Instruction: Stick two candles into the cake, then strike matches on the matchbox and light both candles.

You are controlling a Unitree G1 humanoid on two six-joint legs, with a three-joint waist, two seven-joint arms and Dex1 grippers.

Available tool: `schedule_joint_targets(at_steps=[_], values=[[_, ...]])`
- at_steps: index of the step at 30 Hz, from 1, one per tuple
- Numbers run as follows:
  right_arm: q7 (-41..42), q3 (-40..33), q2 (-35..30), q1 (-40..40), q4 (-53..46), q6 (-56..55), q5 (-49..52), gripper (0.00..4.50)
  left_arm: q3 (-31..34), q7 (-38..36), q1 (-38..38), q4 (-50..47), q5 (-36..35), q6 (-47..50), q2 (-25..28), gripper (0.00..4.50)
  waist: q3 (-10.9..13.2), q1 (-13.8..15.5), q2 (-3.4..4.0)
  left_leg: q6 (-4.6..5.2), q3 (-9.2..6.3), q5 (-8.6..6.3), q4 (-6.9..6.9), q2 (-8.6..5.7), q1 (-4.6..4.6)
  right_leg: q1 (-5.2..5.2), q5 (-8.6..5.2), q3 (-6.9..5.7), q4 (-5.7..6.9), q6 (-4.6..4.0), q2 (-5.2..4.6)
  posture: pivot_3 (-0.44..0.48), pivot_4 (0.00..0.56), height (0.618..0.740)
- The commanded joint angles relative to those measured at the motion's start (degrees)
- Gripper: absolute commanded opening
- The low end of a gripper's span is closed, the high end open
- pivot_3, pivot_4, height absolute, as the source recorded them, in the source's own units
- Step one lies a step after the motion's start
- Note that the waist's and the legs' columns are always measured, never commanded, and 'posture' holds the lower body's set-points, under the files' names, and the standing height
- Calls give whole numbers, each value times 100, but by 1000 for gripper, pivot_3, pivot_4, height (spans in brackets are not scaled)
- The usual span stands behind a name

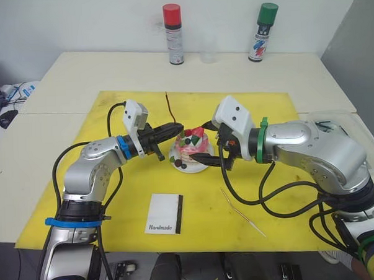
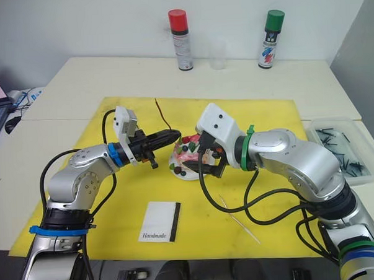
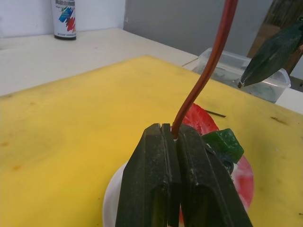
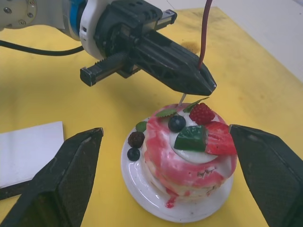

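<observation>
Yellow matting [image 1: 115,199] was spread under everything, and on it the small pink cake [image 4: 189,156] was seated on its white plate [image 4: 142,184], topped with strawberry, green leaves and dark berries. The left gripper [image 1: 176,128] was clamped tight on the reddish candle [image 1: 168,107], which was pinched near its lower end and carried upright, curving up above the fingertips. Its pale tip was held just over the cake's top, right at the gripper's nose; whether it touched the icing could not be told. The right gripper [image 4: 165,156] was spread wide, one black finger [image 4: 61,175] set to each side of the cake and plate, with nothing gripped between them. The two grippers were faced nose to nose across the cake.

The golden candle [image 1: 241,212] was laid flat on the mat, below and inboard of the right forearm, apart from the cake. The matchbox [image 1: 165,213], white with a black strip and "Handmade" in script, was laid flat nearer the robot than the left gripper, well short of the plate.

A clear plastic tub [image 2: 342,147] was parked beyond the mat's edge, outboard of the right arm, and short dark matches [image 2: 336,143] were scattered loose inside it. Two spray cans, a red-capped can [image 1: 173,34] and a green-capped can [image 1: 262,32], were stood at the table's far edge, well beyond both grippers, with a clear cup [image 1: 209,52] set between them.
</observation>
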Motion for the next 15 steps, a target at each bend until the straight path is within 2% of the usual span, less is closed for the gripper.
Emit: schedule_joint_targets(at_steps=[1,9,15], values=[[25,-180,21,-7,-199,-26,-63,4461,-41,-63,2,-98,118,-151,-27,0,0,0,0,0,-4,0,0,0,0,0,0,-3,0,-1,0,0,150,733],[53,-165,30,38,-209,-122,-170,4461,-96,-159,314,96,396,-403,-107,0,0,2,1,-1,-20,1,0,0,2,10,1,-20,2,-12,0,0,150,733],[-48,-197,109,170,-141,-376,-458,4461,41,53,502,354,408,-631,-419,0,-1,15,2,-1,-23,1,2,-1,7,18,-1,-25,2,-13,-1,0,150,733]])
